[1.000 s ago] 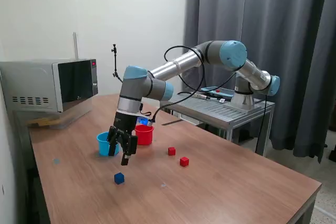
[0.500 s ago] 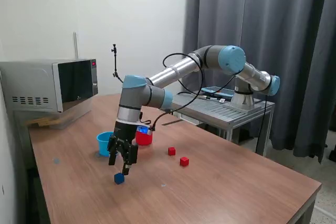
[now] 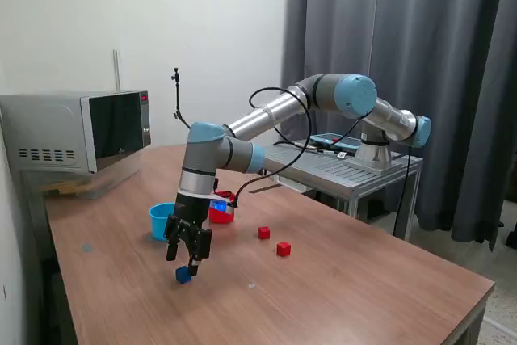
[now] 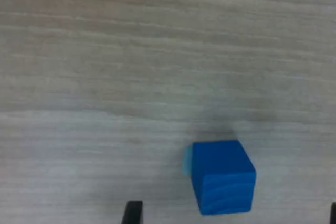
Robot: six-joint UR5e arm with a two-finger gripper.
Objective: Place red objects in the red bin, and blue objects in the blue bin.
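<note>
- Since both red cubes (image 3: 264, 233) (image 3: 283, 249) lie loose on the table (image 3: 363, 296), well apart from the red cup (image 3: 220, 209), I judge the sorting is mid-way.
- My gripper (image 3: 188, 262) hangs spread wide, empty, fingers pointing down.
- One blue cube (image 4: 222, 176) sits on the wood just under it, between the fingertips, untouched; the light blue cup (image 3: 161, 220) waits near behind.

Lab, UR5e arm (image 3: 275, 111), microwave (image 3: 77, 131), curtains (image 3: 404, 38)

Table (image 3: 339, 280) matt wood grain; blue cube (image 4: 223, 177) smooth, grained
</note>
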